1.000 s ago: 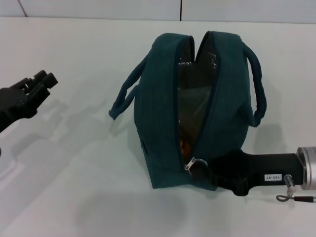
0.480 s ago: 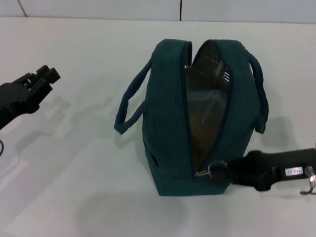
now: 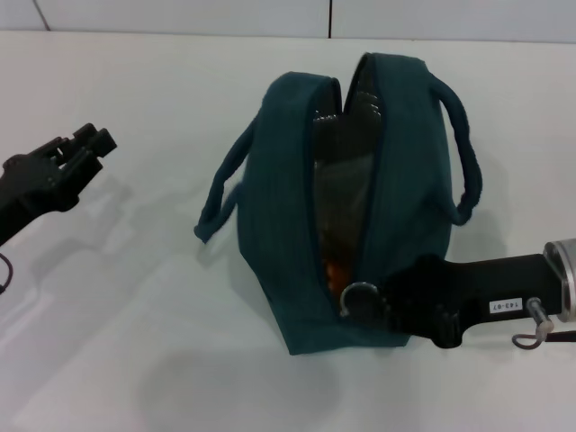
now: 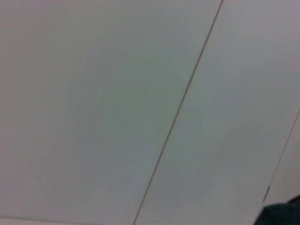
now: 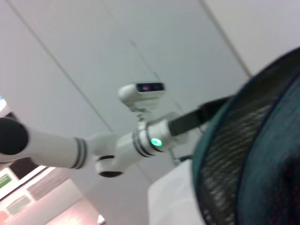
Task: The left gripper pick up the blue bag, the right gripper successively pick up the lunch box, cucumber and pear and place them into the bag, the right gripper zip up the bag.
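Note:
The blue bag stands mid-table with its top zipper open along most of its length. Through the gap I see the clear lunch box and, lower down, an orange patch of the pear. The cucumber is hidden. My right gripper reaches in from the right at the bag's near end and is shut on the metal zipper pull. My left gripper hovers open at the far left, well away from the bag. The right wrist view shows bag fabric close up.
The bag's two handles droop to either side. Bare white table surrounds the bag. A loose cable loop hangs by my right wrist. The right wrist view also shows my left arm's green-lit ring.
The right gripper dragged the bag's near end to the right, then back left, staying at the zipper pull. The left gripper drifted slightly right.

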`<state>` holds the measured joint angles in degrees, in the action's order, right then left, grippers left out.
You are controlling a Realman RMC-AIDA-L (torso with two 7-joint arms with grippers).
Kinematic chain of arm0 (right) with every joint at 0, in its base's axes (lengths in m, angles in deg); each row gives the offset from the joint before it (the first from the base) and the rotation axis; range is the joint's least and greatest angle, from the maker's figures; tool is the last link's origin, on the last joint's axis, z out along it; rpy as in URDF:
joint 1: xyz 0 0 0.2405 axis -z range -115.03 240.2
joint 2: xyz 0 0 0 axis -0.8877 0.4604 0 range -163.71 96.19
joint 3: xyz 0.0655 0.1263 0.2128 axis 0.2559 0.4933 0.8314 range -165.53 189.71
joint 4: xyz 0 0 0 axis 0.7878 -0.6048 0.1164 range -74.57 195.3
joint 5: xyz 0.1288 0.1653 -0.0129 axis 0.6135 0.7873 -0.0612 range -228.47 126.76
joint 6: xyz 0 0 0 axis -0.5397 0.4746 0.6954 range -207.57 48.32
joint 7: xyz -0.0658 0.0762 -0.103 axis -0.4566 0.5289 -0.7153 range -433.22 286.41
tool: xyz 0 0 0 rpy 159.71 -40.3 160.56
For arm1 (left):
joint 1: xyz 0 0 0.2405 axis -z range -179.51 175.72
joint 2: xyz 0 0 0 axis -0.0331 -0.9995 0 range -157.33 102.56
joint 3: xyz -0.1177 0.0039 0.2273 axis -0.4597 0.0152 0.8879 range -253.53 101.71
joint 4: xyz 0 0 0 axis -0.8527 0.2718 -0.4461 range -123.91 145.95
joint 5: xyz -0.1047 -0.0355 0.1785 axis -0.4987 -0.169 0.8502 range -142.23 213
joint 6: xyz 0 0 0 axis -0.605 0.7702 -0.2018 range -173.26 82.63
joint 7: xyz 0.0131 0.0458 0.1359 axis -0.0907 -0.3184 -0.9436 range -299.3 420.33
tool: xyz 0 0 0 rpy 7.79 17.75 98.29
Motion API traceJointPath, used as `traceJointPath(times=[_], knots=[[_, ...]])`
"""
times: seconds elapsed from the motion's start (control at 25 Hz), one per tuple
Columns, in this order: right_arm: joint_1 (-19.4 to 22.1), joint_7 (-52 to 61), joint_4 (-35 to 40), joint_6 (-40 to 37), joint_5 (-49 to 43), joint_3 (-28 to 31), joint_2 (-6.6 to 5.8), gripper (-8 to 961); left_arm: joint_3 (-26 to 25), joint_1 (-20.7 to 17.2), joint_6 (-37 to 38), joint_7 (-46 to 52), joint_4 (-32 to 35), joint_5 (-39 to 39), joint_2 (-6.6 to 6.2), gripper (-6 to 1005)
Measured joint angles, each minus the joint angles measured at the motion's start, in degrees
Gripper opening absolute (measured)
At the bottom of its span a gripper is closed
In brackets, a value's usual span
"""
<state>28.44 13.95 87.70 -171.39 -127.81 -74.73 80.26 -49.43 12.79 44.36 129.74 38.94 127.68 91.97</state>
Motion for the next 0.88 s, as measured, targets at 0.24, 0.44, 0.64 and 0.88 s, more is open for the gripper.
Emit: traceJointPath(times=[0.24,0.44,0.64,0.88], knots=[[-1.72,-2.08,0.16,-1.86,-0.04,0.34,0.74,11,0.15,-0.42,-0.10,-2.10,-1.29,1.05,0.06,271],[-3.37,-2.53,0.18,-0.28,0.02,0.33,1.20,11,0.97,-0.46,-0.12,-3.15,-2.04,2.17,0.08,271],[-4.55,-4.48,0.04,0.92,0.60,1.32,1.44,11,2.29,-0.79,-0.13,-4.53,-2.45,2.87,0.16,271],[-6.28,-5.72,1.21,-1.28,3.77,5.22,1.52,11,2.77,-0.93,-0.30,-6.58,-3.71,3.30,0.18,271]])
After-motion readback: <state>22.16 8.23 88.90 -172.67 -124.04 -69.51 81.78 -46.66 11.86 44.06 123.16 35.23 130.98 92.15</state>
